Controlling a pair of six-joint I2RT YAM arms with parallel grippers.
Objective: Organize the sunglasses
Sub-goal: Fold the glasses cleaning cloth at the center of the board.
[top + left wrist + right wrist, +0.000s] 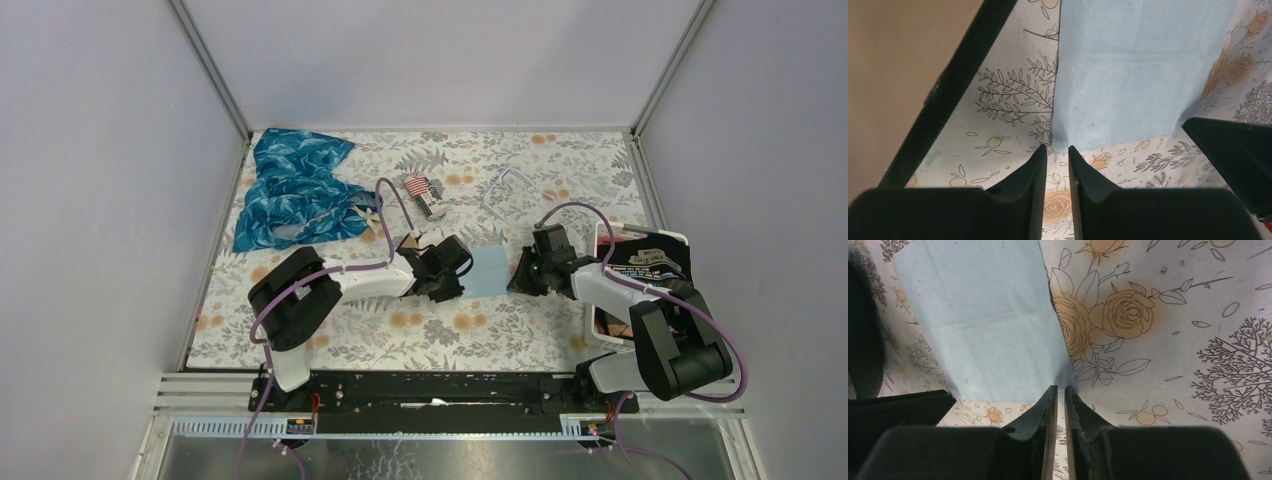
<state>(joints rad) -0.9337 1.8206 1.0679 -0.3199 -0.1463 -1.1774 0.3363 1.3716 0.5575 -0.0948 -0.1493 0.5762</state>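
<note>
Right gripper (1060,388) up close: jaws clenched to a sliver on a corner of the pale blue cloth (973,320). Left gripper (1055,149): nearly together, a slit showing, the cloth's other corner right at its tips. Gripped or not, can't tell. Only the overhead shows the sunglasses (365,210), small, at ten o'clock from the cloth, beside the blue patterned fabric (295,185).

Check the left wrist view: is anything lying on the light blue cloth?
No, the light blue cloth is bare across all of its surface that this view shows.
</note>
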